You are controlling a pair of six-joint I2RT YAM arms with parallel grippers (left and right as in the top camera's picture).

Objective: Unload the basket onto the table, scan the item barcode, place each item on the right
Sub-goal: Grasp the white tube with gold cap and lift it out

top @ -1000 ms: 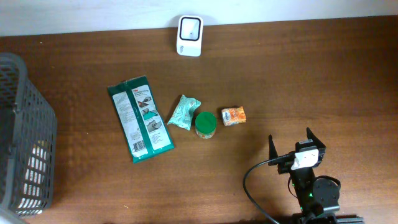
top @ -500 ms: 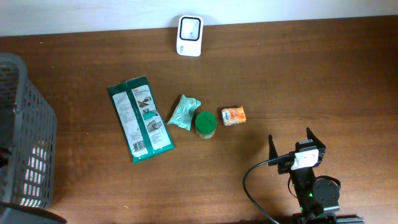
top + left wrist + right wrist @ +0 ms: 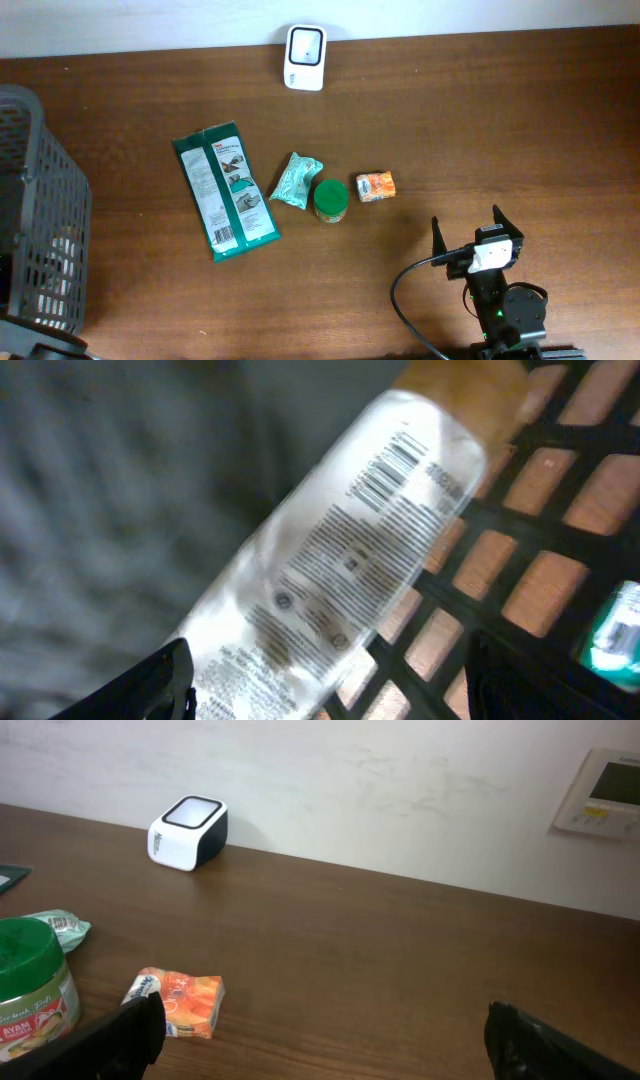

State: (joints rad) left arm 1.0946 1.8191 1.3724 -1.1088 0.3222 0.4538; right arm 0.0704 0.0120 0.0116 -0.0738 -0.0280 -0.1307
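In the left wrist view a white package with printed text lies slanted inside the grey mesh basket (image 3: 560, 550), its barcode (image 3: 390, 465) facing up. My left gripper (image 3: 328, 660) is open, its fingers standing wide to either side of the package's lower end, with a gap on the right. From overhead the basket (image 3: 45, 180) sits at the left edge and hides that gripper. The white scanner (image 3: 304, 44) stands at the table's far edge. My right gripper (image 3: 468, 228) is open and empty near the front right.
A green wipes pack (image 3: 224, 189), a teal packet (image 3: 296, 181), a green-lidded jar (image 3: 331, 200) and an orange packet (image 3: 375, 186) lie in a row mid-table. A black cable (image 3: 410, 290) loops by the right arm's base.
The left arm's dark shape at the basket's lower left corner has shifted slightly. The right arm and the items on the table have not moved.
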